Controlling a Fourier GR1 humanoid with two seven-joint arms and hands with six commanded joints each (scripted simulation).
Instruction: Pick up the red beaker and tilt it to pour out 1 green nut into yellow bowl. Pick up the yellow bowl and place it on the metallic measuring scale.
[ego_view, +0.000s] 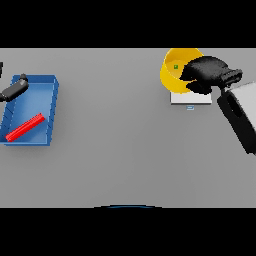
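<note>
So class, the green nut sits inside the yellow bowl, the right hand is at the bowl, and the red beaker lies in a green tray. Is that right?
Not quite. In the head view the tray holding the red beaker is blue, not green. The green nut does sit in the yellow bowl, with the right hand at it.

You see a matt grey table (115, 150) and a smooth yellow bowl (170, 75). The scale (182, 99) looks pale, dull metal; the blue tray (50, 105) plain plastic.

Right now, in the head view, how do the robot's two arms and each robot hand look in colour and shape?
The right robot hand is black, rounded and bulky, on a boxy forearm with a white top face and a dark grey side. The left robot hand shows only as a slim dark grey and black piece at the picture's left edge. No cables or markings are visible.
</note>
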